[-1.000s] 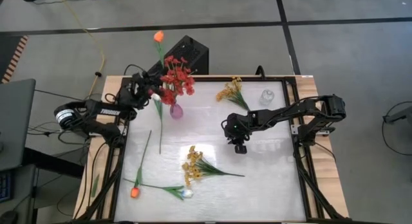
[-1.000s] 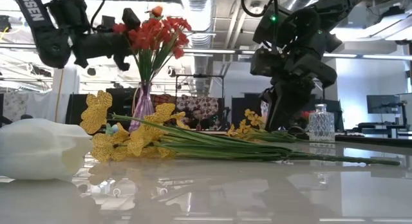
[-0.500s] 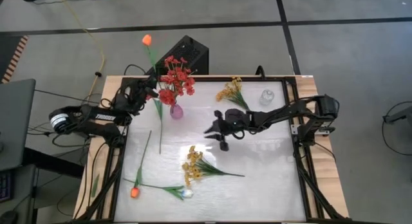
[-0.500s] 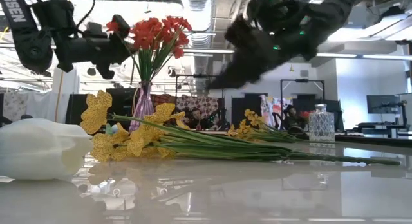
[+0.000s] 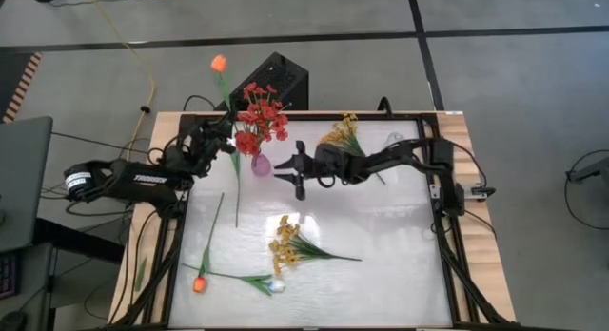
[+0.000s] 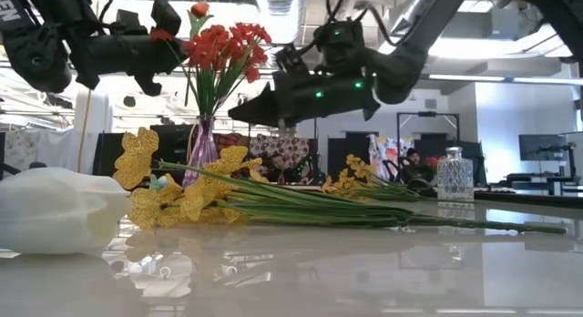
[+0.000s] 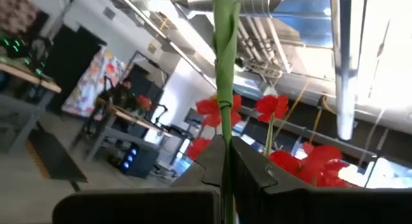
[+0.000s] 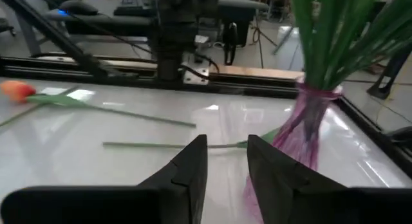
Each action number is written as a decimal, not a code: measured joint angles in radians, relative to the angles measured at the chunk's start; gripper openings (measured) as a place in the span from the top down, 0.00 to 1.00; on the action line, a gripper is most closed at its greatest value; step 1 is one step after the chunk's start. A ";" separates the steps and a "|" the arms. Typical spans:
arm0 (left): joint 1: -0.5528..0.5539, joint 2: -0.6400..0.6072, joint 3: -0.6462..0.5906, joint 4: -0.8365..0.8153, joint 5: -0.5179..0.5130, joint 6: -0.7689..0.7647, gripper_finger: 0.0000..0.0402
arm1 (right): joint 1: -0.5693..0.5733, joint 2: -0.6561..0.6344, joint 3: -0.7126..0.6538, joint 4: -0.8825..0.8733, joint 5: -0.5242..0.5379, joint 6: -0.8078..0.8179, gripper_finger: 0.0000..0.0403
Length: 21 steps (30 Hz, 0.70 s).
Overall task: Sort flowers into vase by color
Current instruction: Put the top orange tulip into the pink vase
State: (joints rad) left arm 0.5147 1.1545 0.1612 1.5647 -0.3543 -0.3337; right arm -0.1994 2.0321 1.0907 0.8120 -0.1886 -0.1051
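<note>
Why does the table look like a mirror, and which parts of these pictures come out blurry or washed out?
Low view: the glossy table mirrors the yellow flowers, and the white tulip nearest the lens is soft. Left wrist view: ceiling lights blow out to white behind the green stem. Right wrist view: window glare streaks the tabletop beside the purple vase. High view: even light, faint shadows.

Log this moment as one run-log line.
left tool: shut on orange tulip stem | right tool: open, near pink vase | red flowers: in vase

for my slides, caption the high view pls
Left gripper holds an orange tulip beside the purple vase; right gripper reaches toward it.
</note>
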 joint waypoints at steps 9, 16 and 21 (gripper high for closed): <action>-0.019 0.014 0.000 0.002 -0.052 0.026 1.00 | -0.044 0.019 0.077 -0.043 0.000 0.000 0.54; -0.025 0.024 0.007 0.002 -0.032 0.061 1.00 | -0.075 0.019 0.081 -0.046 -0.019 -0.002 0.51; -0.017 0.047 0.067 0.003 0.089 0.118 1.00 | -0.086 0.019 0.091 -0.043 -0.023 -0.023 0.51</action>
State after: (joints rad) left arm 0.4982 1.2014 0.2278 1.5677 -0.2656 -0.2158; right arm -0.2851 2.0510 1.1819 0.7689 -0.2111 -0.1281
